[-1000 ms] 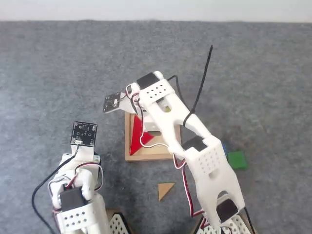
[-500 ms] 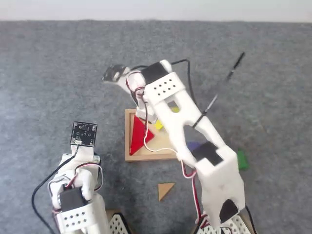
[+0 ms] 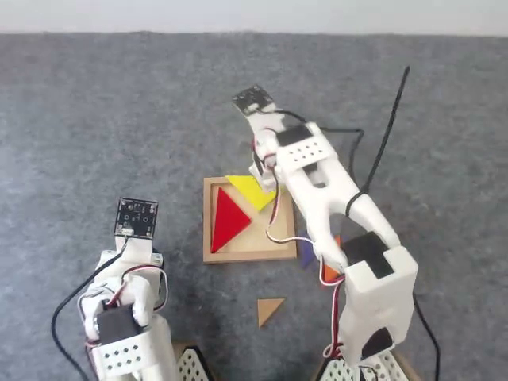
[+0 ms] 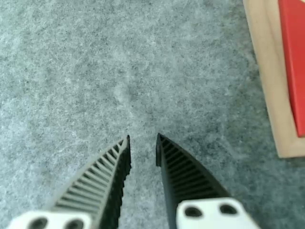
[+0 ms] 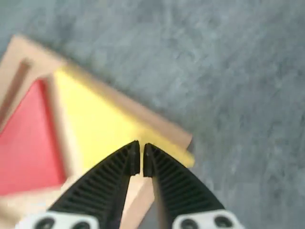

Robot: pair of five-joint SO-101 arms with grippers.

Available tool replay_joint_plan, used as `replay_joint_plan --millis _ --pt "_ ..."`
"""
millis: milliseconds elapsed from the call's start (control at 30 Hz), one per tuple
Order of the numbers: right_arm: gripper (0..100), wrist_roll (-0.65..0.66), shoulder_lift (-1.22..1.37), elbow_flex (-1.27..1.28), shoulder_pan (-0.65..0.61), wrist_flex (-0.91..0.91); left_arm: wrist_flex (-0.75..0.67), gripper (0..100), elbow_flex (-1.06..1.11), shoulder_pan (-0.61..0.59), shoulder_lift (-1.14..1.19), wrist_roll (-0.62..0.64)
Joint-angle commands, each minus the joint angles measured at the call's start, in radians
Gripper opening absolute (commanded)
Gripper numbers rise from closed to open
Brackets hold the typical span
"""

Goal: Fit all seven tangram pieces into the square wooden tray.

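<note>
The right tool (image 5: 141,145), closed on nothing, sits directly over the yellow triangle (image 5: 93,119). The triangle's long edge runs along the far rim of the square wooden tray (image 3: 208,226) and appears not fully seated. The red triangle (image 3: 228,218) lies adjacent in the tray. The left tool (image 4: 142,138), slightly open, hovers over the carpet (image 3: 95,119) beside the tray. A tan triangle (image 3: 269,309) lies outside the tray.

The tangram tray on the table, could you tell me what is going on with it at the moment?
The right pincer, fingers together, is over a yellow triangle that lies partly across the wooden tray's far rim. A red triangle sits inside the tray. A tan triangle lies on the carpet outside. The left pincer, slightly open, hangs over carpet beside the tray.
</note>
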Motion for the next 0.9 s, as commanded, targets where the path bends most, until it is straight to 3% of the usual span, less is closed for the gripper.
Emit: replay_joint_plan --millis 0,200,467,800,867 --pt "1.7 -0.02 -0.073 0.049 0.019 -0.177 0.006 9 -0.008 0.003 -0.011 0.006" --pt "1.7 -0.011 -0.071 0.077 -0.025 -0.205 0.006 9 -0.008 0.003 -0.011 0.006" --pt "1.7 -0.011 -0.071 0.077 -0.114 -0.074 0.006 9 -0.008 0.003 -0.011 0.006" --pt "1.9 -0.008 -0.114 0.075 -0.099 0.005 0.006 9 -0.008 0.003 -0.011 0.006" --pt "2.0 0.064 -0.188 0.075 -0.094 0.038 0.006 9 -0.008 0.003 -0.011 0.006"
